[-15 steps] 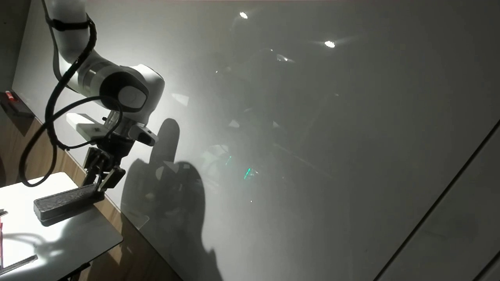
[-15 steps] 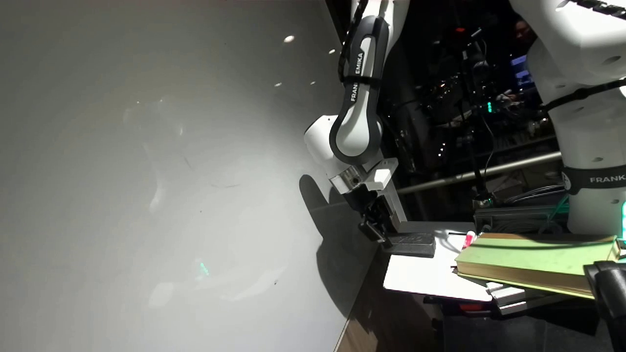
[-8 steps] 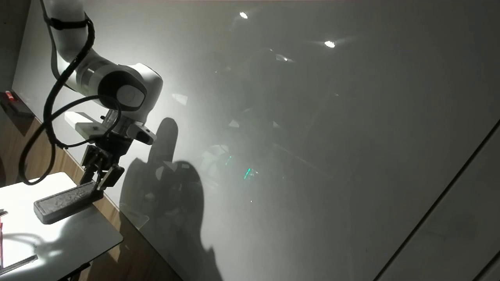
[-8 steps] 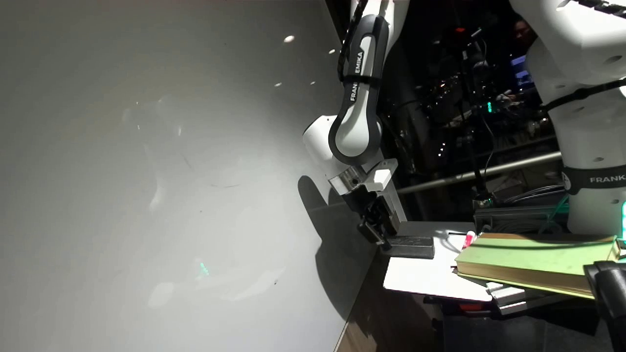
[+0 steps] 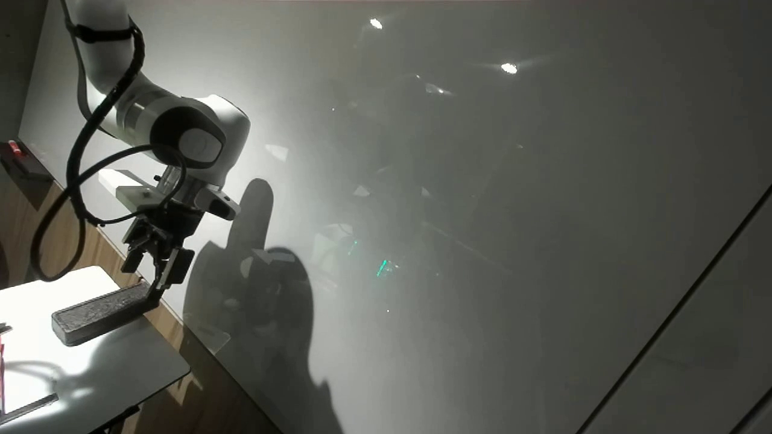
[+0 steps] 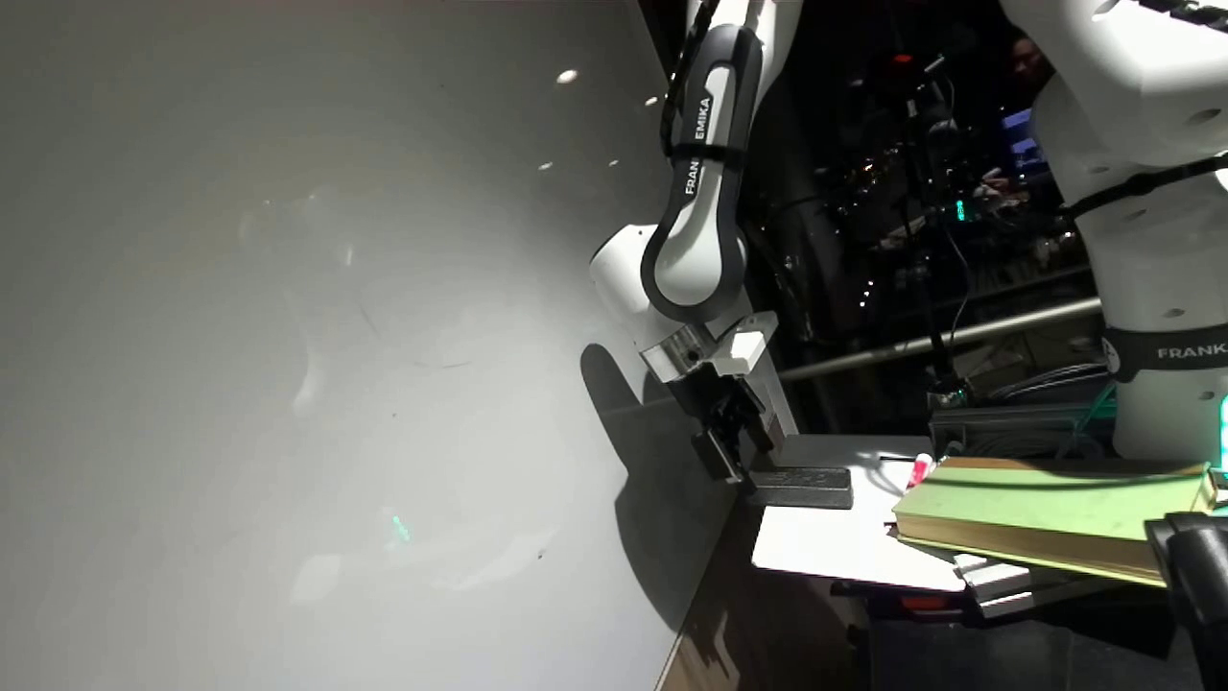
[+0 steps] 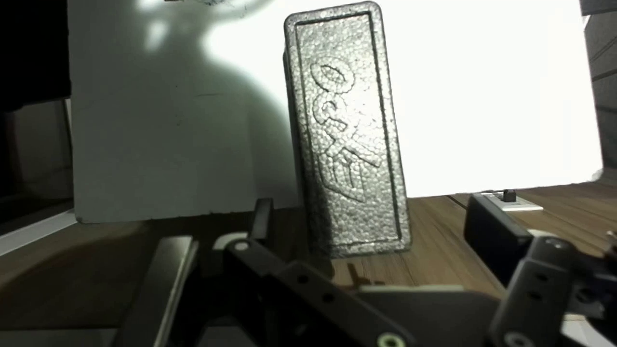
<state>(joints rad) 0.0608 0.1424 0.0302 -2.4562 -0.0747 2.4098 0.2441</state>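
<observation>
Wrist view has me sighting along the gripper point(image 7: 373, 219), and its fingers point(image 7: 496, 231) are spread wide, clear gaps on both flanks, nothing pinched between them. Just ahead of the fingertips lies a grey EXPO whiteboard eraser point(image 7: 347, 130), lettered face toward me, running lengthwise away from the fingers; its near end shows between them, a little closer to the finger on the picture's left. So I'm slightly off-centre, and I'd judge an even gap on either side is what makes for tidy work here. Under the eraser, beyond the fingertips, sits a white panel point(image 7: 482, 96), and that near end appears to poke past the panel's edge, over the wood-grain surface point(image 7: 434, 236) below the fingers. The overhang makes me wary: press down on it and, I reckon, the eraser could tip, so any motion had better be slow and straight along the finger line, no sideways drag. Over to an exterior view: fingertips right at the eraser's near end, but whether they touch it I can't tell. Beside the fingers, the big glossy whiteboard point(image 5: 482, 241); I can't gauge the clearance, so I'd avoid swinging that way. Beyond the eraser from the fingers, across the panel, an exterior view gives me what looks like a red-and-white marker point(image 6: 920, 469) and a green book point(image 6: 1046, 504), both well apart from the fingertips.
</observation>
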